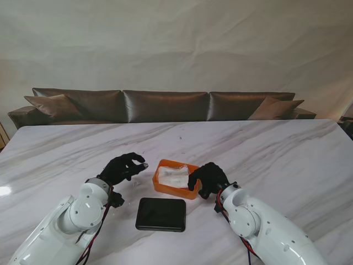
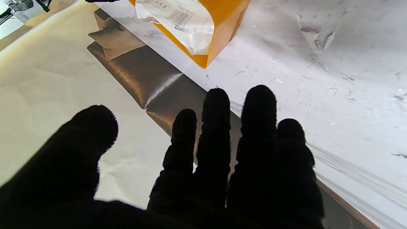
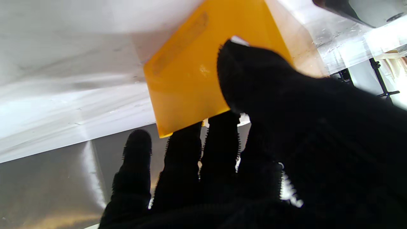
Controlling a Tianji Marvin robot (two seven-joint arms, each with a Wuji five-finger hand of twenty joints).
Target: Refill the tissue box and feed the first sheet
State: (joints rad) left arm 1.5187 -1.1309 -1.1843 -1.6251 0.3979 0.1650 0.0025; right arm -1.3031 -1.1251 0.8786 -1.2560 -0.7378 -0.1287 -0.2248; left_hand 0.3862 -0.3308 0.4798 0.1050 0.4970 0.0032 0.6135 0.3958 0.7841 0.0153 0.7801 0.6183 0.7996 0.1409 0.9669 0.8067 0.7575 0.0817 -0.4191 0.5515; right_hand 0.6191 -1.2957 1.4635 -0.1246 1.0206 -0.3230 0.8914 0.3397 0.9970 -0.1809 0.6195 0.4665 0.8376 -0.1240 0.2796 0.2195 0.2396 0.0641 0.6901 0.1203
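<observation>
Where the white marbled bench [image 1: 265,143] carries the work, an orange tissue box [image 1: 175,179] sits open-topped near its middle, holding a plastic-wrapped tissue pack [image 1: 173,176] whose barcode label shows in the left wrist view. A flat black lid [image 1: 161,214] lies at 6 o'clock of the box, just beside it and nearer to me, square to the near bench edge. The right hand [image 1: 209,179] is at the box's 3 o'clock corner, thumb against the orange outer wall and fingers [image 3: 219,140] curled toward the rim; whether it truly grips the wall cannot be told. The left hand [image 1: 123,168] hovers at 9 o'clock of the box, apart from it, fingers spread and loosely curved, holding nothing. Open bench runs wide toward 12 o'clock, and to both sides of the arms, up to the far edge. The bench surface is glossy, veined grey, with a bright glare at the left edge. Beyond the far edge stands a brown leather sofa [image 1: 165,106] with cushions at either end, against a pale draped backdrop [image 1: 176,44].
</observation>
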